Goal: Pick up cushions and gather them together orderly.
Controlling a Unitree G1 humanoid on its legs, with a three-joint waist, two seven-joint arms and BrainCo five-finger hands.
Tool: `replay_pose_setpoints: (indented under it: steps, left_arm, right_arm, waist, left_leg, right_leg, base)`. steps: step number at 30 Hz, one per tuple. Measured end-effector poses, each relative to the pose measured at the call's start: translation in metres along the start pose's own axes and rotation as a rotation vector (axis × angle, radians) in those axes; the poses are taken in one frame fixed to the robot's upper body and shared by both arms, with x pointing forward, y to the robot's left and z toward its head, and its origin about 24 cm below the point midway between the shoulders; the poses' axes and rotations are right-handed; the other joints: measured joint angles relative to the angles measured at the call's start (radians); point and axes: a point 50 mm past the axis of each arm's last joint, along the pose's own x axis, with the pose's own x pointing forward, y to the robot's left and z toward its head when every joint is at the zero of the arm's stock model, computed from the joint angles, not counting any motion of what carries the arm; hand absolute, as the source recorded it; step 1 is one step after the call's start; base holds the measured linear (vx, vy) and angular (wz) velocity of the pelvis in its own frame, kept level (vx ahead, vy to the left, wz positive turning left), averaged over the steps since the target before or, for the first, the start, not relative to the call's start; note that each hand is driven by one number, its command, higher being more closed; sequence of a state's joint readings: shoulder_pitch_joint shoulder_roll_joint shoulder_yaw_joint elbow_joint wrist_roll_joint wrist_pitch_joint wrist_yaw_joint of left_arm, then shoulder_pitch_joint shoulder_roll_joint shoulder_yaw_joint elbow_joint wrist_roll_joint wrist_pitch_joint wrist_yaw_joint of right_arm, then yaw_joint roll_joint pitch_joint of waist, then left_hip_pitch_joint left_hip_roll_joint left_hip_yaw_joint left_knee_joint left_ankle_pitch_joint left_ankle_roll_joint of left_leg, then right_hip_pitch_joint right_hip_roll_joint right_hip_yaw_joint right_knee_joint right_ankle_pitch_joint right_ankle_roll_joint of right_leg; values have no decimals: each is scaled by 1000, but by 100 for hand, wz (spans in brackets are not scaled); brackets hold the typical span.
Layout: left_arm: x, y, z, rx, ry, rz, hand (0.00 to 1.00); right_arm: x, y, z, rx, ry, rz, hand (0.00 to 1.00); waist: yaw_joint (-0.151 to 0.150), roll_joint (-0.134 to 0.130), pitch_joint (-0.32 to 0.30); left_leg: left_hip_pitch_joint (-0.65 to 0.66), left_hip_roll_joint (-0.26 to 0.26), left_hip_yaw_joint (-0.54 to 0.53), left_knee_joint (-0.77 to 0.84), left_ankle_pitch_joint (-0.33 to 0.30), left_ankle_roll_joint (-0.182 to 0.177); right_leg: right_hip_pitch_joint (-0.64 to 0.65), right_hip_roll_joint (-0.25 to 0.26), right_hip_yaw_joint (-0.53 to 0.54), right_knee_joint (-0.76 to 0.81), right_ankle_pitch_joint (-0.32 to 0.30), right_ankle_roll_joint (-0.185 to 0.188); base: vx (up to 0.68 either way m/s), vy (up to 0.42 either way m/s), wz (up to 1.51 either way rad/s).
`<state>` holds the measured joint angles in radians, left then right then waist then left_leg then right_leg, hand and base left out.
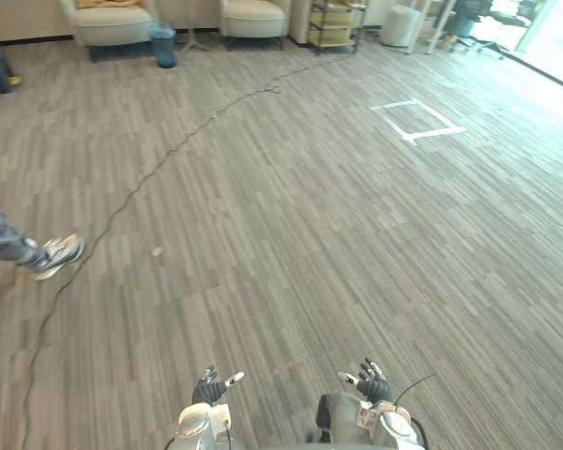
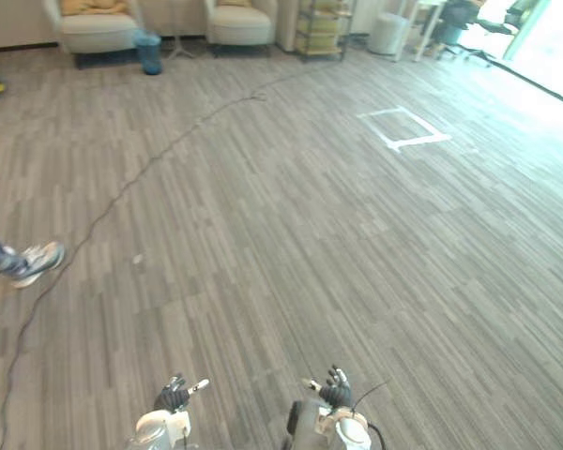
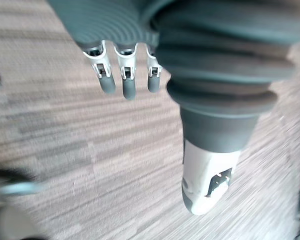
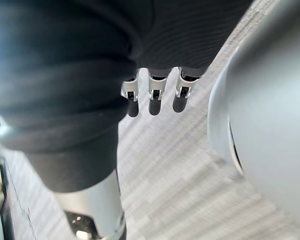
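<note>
A tan cushion [image 1: 108, 3] lies on the seat of the far left armchair [image 1: 113, 23] at the back of the room. A second tan cushion [image 2: 233, 3] rests on the armchair beside it. My left hand [image 1: 209, 386] hangs low at the bottom of the eye views, its fingers [image 3: 122, 75] straight and holding nothing. Level with it, my right hand [image 1: 371, 380] is just as relaxed, its fingers [image 4: 155, 95] bare over the carpeted floor. Both hands are far from the cushions.
A person's leg and grey shoe [image 1: 56, 255] come in at the left. A blue bin [image 1: 163, 45] stands between the armchairs, with a shelf cart [image 1: 336, 23] and white bin [image 1: 399, 23] further right. A white tape square [image 1: 418, 120] marks the floor.
</note>
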<state>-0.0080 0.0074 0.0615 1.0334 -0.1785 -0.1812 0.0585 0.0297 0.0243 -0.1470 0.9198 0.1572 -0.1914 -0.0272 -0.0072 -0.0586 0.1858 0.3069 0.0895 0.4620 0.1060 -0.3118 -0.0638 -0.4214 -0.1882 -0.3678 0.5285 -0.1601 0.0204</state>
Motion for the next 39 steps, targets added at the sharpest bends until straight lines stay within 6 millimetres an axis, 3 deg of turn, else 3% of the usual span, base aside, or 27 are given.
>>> replay_pose_setpoints:
  steps: [2, 3, 4, 5, 7, 8, 10, 11, 13, 15, 16, 17, 19, 20, 21, 22, 23, 24, 25, 27, 30, 32, 34, 35, 36, 38, 39]
  left_arm:
    - [0, -2, -2, -2, 5, -7, 0]
    - [-2, -6, -7, -16, 24, -10, 0]
    - [-4, -8, -15, -55, 49, 1, 0]
    - [-5, -8, -16, -69, 51, 7, 0]
    - [-4, -9, -12, -85, 39, 9, 0]
    - [-4, -6, -13, -109, 37, 25, 0]
    - [-3, -2, -6, -122, 6, 28, 0]
    - [-2, 0, -2, -122, -11, 32, 0]
    - [-2, 7, 5, -115, -48, 44, 0]
    - [-2, 8, 9, -119, -71, 47, 0]
    - [-3, 9, 10, -125, -81, 51, 0]
    - [-3, 11, 10, -130, -87, 57, 0]
    - [-4, 20, 6, -116, -69, 78, 0]
    - [-4, 28, 4, -100, -60, 95, 0]
    - [-4, 29, 5, -98, -60, 98, 0]
    - [-4, 32, 5, -95, -62, 106, 0]
    - [-5, 37, 0, -94, -37, 121, 0]
    - [-5, 37, -1, -96, -33, 120, 0]
    - [-5, 32, -3, -76, -26, 103, 0]
    - [-5, 29, -10, -53, 21, 96, 0]
    - [-3, 17, -10, -40, 36, 64, 0]
    - [-4, 14, -14, -29, 53, 52, 0]
    - [-4, 12, -17, 8, 68, 33, 0]
    - [-6, 12, -21, 17, 78, 32, 0]
    - [-6, 12, -22, 6, 79, 37, 0]
    - [-7, 11, -23, -47, 78, 55, 0]
    - [-7, 11, -22, -72, 76, 63, 0]
  right_arm:
    - [0, -2, 0, 4, 4, -7, 0]
    - [1, -8, 2, -14, 1, -16, 0]
    - [2, -12, 4, -25, -5, -18, 0]
    - [2, -14, 6, -27, -8, -21, 0]
    - [3, -16, 8, -34, -14, -22, 0]
    - [3, -15, 9, -35, -16, -19, 0]
    - [3, -6, 6, -50, -1, 9, 0]
    - [3, 1, 2, -59, 13, 33, 0]
    - [-1, 6, -9, -71, 59, 52, 0]
    - [-2, 9, -15, -61, 84, 51, 0]
    - [-2, 10, -16, -59, 89, 53, 0]
    - [-2, 10, -17, -61, 94, 53, 0]
    - [-5, 11, -26, -65, 134, 53, 0]
    - [-9, 14, -34, -60, 158, 64, 0]
    - [-9, 15, -35, -58, 161, 64, 0]
    - [-11, 15, -38, -58, 169, 65, 0]
    - [-10, 19, -37, -73, 165, 83, 0]
    - [-10, 20, -35, -73, 159, 86, 0]
    - [-10, 12, -33, -92, 141, 77, 0]
    - [-8, 14, -28, -93, 116, 84, 0]
    - [-4, 12, -19, -95, 84, 81, 0]
    - [-1, 8, -11, -109, 60, 77, 0]
    - [1, -1, -9, -99, 58, 48, 0]
    - [1, -7, -9, -96, 62, 26, 0]
    - [1, -12, -8, -109, 65, 19, 0]
    - [2, -16, -5, -130, 63, 14, 0]
    - [2, -18, -3, -142, 55, 15, 0]
  waist:
    - [-4, 0, 1]
    - [-6, 21, 5]
    - [-4, 60, -7]
    - [-4, 70, -9]
    - [-6, 100, 3]
    - [4, 113, 11]
    - [17, 118, 28]
    - [24, 99, 40]
    - [48, 67, 17]
    - [68, 69, 15]
    - [69, 66, 12]
    - [72, 58, 5]
    - [82, 28, -36]
    - [66, -6, -64]
    - [65, -10, -65]
    - [67, -25, -63]
    - [72, -25, -58]
    - [70, -10, -48]
    - [56, 19, -58]
    - [46, -1, -54]
    - [34, 13, -41]
    - [10, 22, -34]
    - [-4, 18, -32]
    - [-9, 18, -29]
    - [-12, 25, -28]
    - [-8, 60, -28]
    - [-9, 78, -22]
  left_leg:
    - [32, -4, -8, -21, 0, 0]
    - [73, 19, -30, -7, 3, -3]
    - [79, 68, -56, 59, 18, -30]
    - [67, 88, -76, 120, 39, -55]
    - [-73, 163, -191, 524, 213, -27]
    - [-190, 196, -257, 781, 257, -55]
    - [-294, 191, -283, 983, 191, -46]
    - [-364, 169, -287, 1019, 151, -34]
    - [-506, 118, -262, 893, 76, 0]
    - [-590, 82, -269, 683, 55, 10]
    - [-623, 47, -310, 473, 70, -2]
    - [-640, 17, -368, 261, 154, -25]
    - [-621, -20, -360, 244, 266, -13]
    - [-614, -25, -307, 276, 228, 19]
    - [-614, -22, -297, 301, 211, 28]
    - [-585, -21, -262, 338, 192, 48]
    - [-527, 1, -213, 446, 183, 63]
    - [-534, 9, -199, 487, 168, 64]
    - [-420, -6, -226, 266, 161, 52]
    - [-274, -40, -195, 202, 73, 55]
    - [-139, -29, -184, 91, 56, 61]
    - [-60, -16, -184, 17, 56, 61]
    - [-2, -26, -185, -40, 52, 60]
    - [48, -38, -207, -63, 39, 63]
    - [73, -36, -228, -48, 39, 63]
    - [37, 21, -255, 148, 43, 58]
    - [-32, 49, -282, 326, 74, 8]
  right_leg:
    - [3, 18, -22, -159, 79, -20]
    - [26, 44, -27, -134, 180, -119]
    - [34, 71, -36, -70, 114, -139]
    - [41, 82, -35, -39, 79, -142]
    - [113, 130, -10, -20, -17, -148]
    - [180, 180, 23, -60, -42, -159]
    - [293, 228, 89, -117, -74, -178]
    - [378, 242, 134, -167, -94, -184]
    - [497, 244, 244, -259, -102, -166]
    - [576, 239, 325, -320, -114, -144]
    - [629, 224, 374, -361, -130, -124]
    - [669, 202, 431, -383, -161, -109]
    - [683, 158, 505, -381, -177, -91]
    - [652, 117, 537, -324, -151, -58]
    - [645, 114, 551, -300, -141, -42]
    - [635, 98, 571, -230, -111, -5]
    - [576, 103, 563, -9, 27, 25]
    - [552, 114, 555, 70, 81, 50]
    - [430, 107, 523, 334, 173, 126]
    - [296, 57, 415, 529, 9, 78]
    - [171, 57, 212, 443, -109, 12]
    - [118, 70, 108, 213, -116, 4]
    - [87, 68, 97, -94, -4, 2]
    - [84, 68, 117, -166, 101, -21]
    - [86, 78, 131, -121, 136, -67]
    - [110, 103, 120, -37, 31, -89]
    - [136, 128, 122, -34, -5, -95]
  base:
    - [508, -136, 4]
    - [803, -238, -17]
    - [693, -224, -24]
    - [681, -282, -36]
    - [729, -293, -54]
    - [657, -163, -80]
    - [651, -68, -108]
    - [625, -38, -118]
    - [594, 12, -151]
    - [707, 129, -137]
    - [836, 280, -116]
    - [857, 326, -120]
    - [792, 358, -118]
    - [656, 281, -98]
    - [638, 273, -72]
    - [706, 295, -110]
    - [804, 338, -118]
    - [550, 299, -140]
    - [234, 216, -97]
    - [321, 147, -66]
    - [461, 52, -15]
    - [456, 7, 19]
    - [539, -95, 41]
    - [743, -179, 43]
    - [662, -178, 24]
    - [669, -233, -13]
    - [779, -296, -41]
